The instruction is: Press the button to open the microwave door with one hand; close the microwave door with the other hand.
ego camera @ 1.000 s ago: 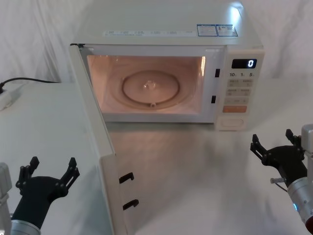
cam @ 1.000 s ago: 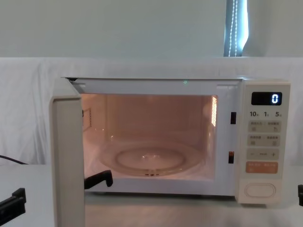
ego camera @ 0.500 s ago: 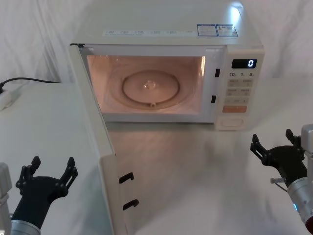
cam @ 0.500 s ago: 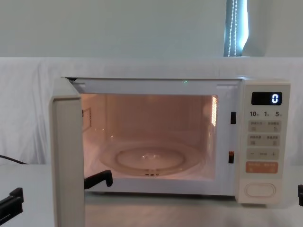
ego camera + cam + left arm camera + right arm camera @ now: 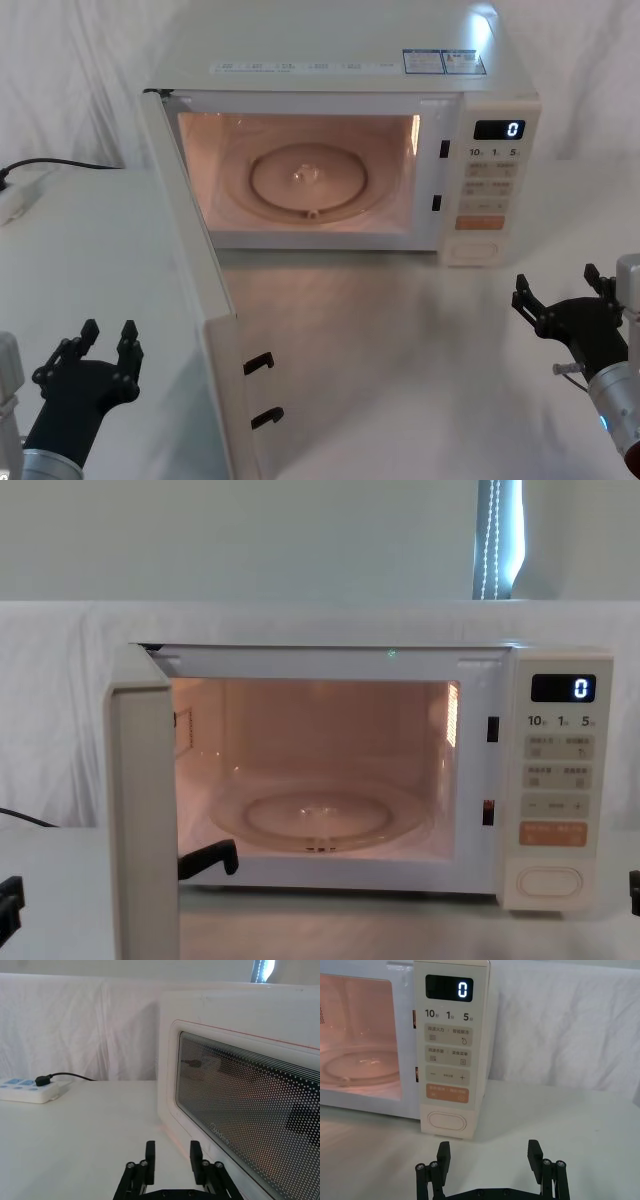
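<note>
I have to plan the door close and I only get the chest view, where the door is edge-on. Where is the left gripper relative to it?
Observer: In the head view the left gripper is close to the robot, on the outer side of the open microwave door and apart from it.
Operator: Are its fingers open?
Observer: Yes. The left wrist view shows a gap between the fingers, with the door's glass window beside them.
Operator: And the right arm?
Observer: The right gripper sits open in front of the control panel, facing the button without touching it.
</note>
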`<state>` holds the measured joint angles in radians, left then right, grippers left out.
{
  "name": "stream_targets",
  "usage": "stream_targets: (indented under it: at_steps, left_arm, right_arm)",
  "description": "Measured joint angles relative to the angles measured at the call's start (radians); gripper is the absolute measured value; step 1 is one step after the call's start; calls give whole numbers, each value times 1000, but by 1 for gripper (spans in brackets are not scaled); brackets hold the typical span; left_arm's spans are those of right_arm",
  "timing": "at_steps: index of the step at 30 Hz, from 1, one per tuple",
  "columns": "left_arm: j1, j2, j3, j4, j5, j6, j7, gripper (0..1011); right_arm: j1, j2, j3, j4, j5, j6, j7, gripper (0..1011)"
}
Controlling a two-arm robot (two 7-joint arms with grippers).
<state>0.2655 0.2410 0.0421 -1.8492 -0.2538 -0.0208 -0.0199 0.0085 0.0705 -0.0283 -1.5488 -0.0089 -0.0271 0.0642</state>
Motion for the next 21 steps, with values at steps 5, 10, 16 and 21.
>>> stream_targets:
  at_steps: [5, 10, 16, 21]
  left_arm:
    - [0, 0, 0, 0, 0, 0, 0, 323]
    - [0, 0, 0, 0, 0, 0, 0, 156]
    - [5, 0, -6, -6, -3, 4, -5, 0]
    - [36, 8, -44, -46, -37, 33, -45, 0]
  right_arm:
    - [0, 0, 0, 0, 0, 0, 0, 1002]
    - [0, 0, 0, 0, 0, 0, 0, 1002]
    - [0, 0, 0, 0, 0, 0, 0, 1002]
    - [0, 0, 0, 0, 0, 0, 0, 1002]
